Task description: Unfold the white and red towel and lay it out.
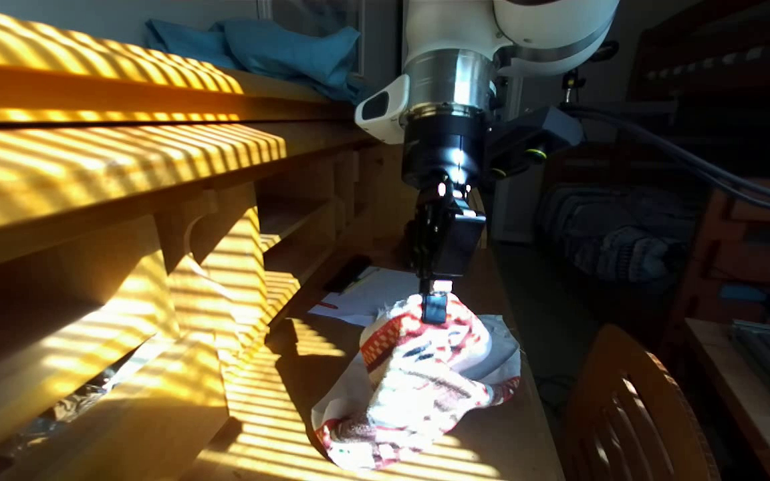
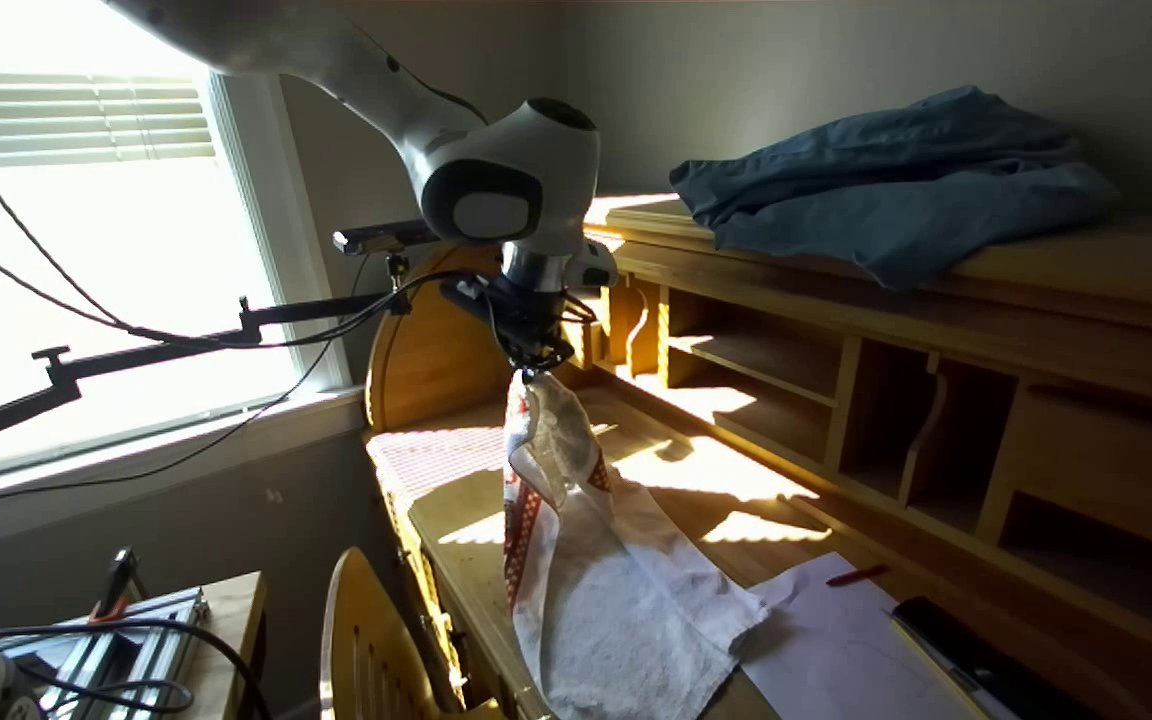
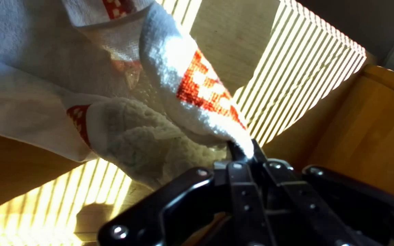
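We judge the white and red towel [image 3: 169, 65] soft, light and limp, not fragile: it should follow a pull but crumple under a push. In the wrist view, the broad slack part at left should spread readily, and its free edge looks the best next hold; the bunched middle we would leave alone, since a pinch there could catch two layers; at right the gripper [image 3: 246, 151] pinches a tip of the towel, its weave unlikely to slip. We see mostly plain white at left, a sunlit red checked band in the middle, and a white end at the grip. In both exterior views the towel hangs from the gripper with its lower part on the desk [image 2: 716, 475].
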You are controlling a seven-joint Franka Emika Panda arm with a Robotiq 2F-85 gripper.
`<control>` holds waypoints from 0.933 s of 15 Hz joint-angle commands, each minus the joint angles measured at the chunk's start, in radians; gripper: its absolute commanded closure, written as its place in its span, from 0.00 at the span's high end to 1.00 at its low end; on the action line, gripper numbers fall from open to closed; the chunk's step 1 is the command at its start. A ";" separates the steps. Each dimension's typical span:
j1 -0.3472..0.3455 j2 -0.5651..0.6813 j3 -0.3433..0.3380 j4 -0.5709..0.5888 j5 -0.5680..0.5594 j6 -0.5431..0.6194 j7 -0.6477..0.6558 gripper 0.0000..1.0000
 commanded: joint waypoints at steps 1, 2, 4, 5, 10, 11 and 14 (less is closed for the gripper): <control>0.012 0.021 0.009 0.011 0.002 -0.020 -0.017 0.02; 0.014 0.027 0.012 0.012 0.000 -0.021 -0.017 0.02; 0.018 0.040 0.017 0.012 -0.007 -0.023 -0.015 0.02; 0.020 0.048 0.019 0.012 -0.011 -0.025 -0.016 0.02; 0.035 0.092 0.021 0.017 -0.122 -0.097 -0.001 0.34; 0.036 0.095 0.020 0.016 -0.135 -0.095 0.004 0.36; 0.025 0.068 0.004 -0.012 -0.146 -0.003 0.026 0.56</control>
